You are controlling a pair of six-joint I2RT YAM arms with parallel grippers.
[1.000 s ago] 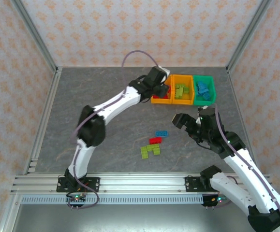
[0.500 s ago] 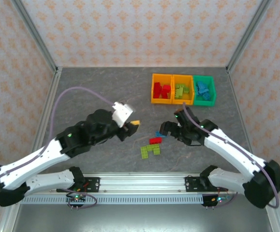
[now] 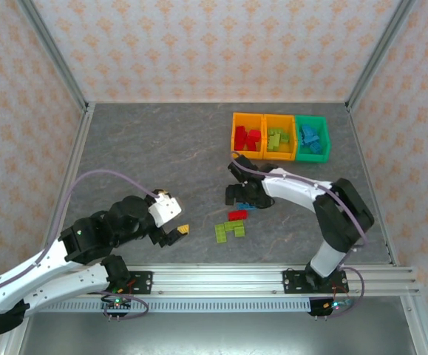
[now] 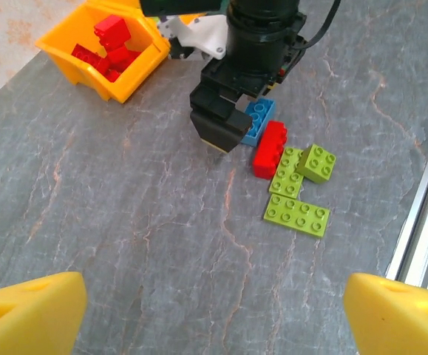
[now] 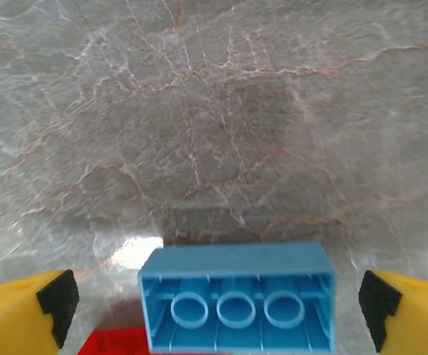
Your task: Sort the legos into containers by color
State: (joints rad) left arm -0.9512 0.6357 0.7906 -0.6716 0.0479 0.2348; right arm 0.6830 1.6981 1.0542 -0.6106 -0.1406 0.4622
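A few legos lie loose mid-table: a blue brick [image 3: 248,205], a red brick [image 3: 237,215] and lime green bricks [image 3: 231,231]. My right gripper [image 3: 240,194] stands open at the blue brick [image 5: 236,299], whose hollow underside faces the wrist camera; the black pads [image 5: 57,305] sit apart from both its ends. A red brick [image 5: 117,344] touches its corner. My left gripper [image 3: 175,233] hangs open and empty near the front left, its yellow fingertips [image 4: 29,314] wide apart. The left wrist view shows the blue brick [image 4: 261,120], red brick [image 4: 270,149], green bricks [image 4: 298,192] and right gripper [image 4: 221,132].
Three bins stand in a row at the back right: an orange bin [image 3: 235,137] with red bricks, an orange bin [image 3: 267,139] with green bricks, a green bin [image 3: 326,140] with blue bricks. The red-filled orange bin [image 4: 136,74] appears at upper left. A metal rail [image 3: 221,279] runs along the front.
The left arm has withdrawn from the bins to the front left. The right gripper has moved left and down onto the blue brick.
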